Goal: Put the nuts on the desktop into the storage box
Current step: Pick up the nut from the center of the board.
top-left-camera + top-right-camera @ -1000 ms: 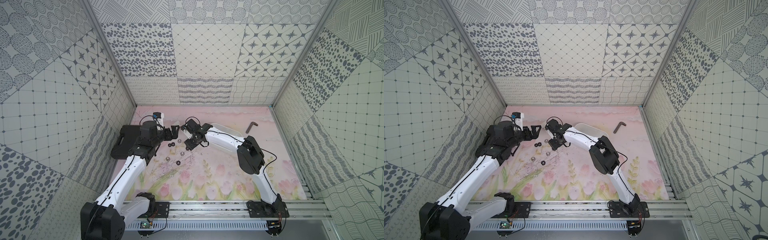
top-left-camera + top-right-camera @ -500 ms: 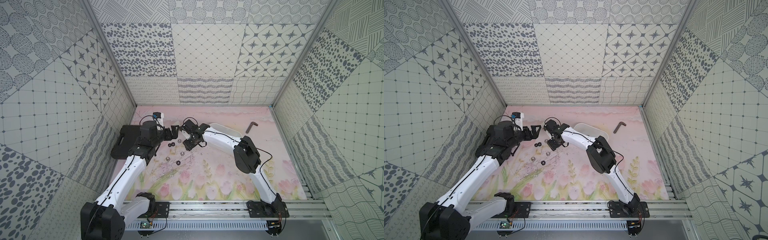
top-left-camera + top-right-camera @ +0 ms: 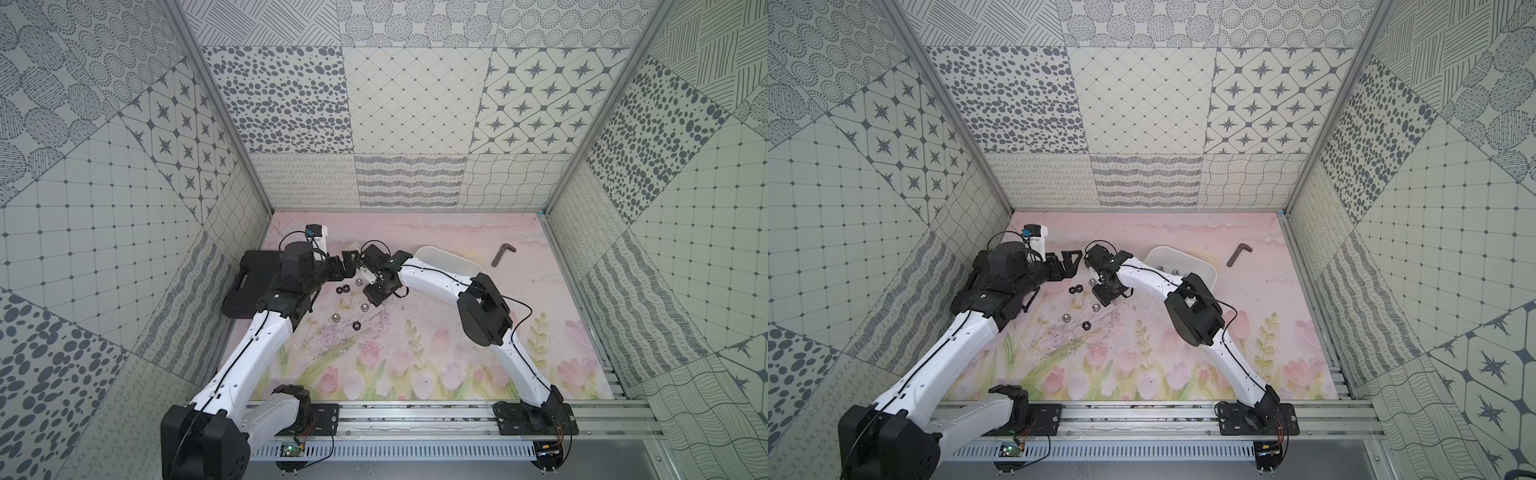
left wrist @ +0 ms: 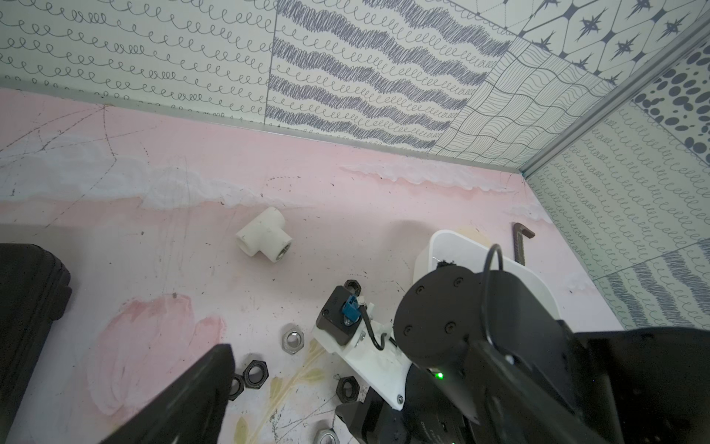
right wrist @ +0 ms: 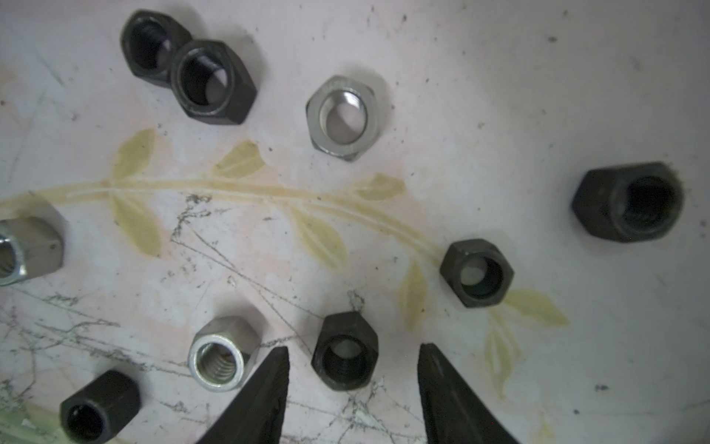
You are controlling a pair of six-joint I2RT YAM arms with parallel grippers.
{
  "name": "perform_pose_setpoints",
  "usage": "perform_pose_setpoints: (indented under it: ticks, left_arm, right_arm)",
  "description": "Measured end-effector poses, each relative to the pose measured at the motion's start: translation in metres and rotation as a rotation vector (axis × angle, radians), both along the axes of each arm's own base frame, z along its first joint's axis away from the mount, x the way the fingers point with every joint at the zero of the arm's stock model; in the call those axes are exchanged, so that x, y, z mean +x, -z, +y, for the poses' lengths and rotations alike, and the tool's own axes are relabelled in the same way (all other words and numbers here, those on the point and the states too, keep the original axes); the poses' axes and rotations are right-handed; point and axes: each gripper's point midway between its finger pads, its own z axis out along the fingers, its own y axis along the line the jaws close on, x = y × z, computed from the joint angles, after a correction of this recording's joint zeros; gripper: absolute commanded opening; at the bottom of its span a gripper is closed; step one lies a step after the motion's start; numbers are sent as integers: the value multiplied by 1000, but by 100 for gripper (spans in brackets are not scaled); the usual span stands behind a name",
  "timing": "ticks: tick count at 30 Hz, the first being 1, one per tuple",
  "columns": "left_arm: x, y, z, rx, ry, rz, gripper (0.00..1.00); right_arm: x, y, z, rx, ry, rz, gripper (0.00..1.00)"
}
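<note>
Several nuts lie loose on the pink desktop (image 3: 415, 332): black ones (image 3: 356, 325) and silver ones (image 3: 364, 307). My right gripper (image 5: 351, 351) points down at them, open. One black nut (image 5: 345, 351) sits between its fingertips, with a gap on each side. A silver nut (image 5: 219, 353) lies just outside one finger. The white storage box (image 3: 453, 259) stands behind the right arm, with two nuts (image 3: 1176, 272) showing inside it. My left gripper (image 3: 348, 262) hovers beside the right wrist, open and holding nothing.
A black case (image 3: 253, 274) lies at the left wall under the left arm. A white T fitting (image 4: 265, 234) sits behind the nuts. A dark hex key (image 3: 503, 253) lies at the back right, past the box.
My right gripper has shifted slightly left and lower over the nuts, its jaws a touch narrower. The left arm has not moved.
</note>
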Motion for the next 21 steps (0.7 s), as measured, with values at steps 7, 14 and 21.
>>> perform_pose_setpoints:
  ticks: [7, 14, 21]
  left_arm:
    - [0, -1, 0, 0, -1, -2, 99]
    - [-1, -3, 2, 3, -10, -9, 99]
    - [-1, -2, 3, 5, -14, -8, 99]
  right_arm:
    - [0, 4, -1, -6, 3, 5, 51]
    - [2, 5, 2, -3, 8, 4, 32]
    - [2, 7, 1, -8, 9, 4, 21]
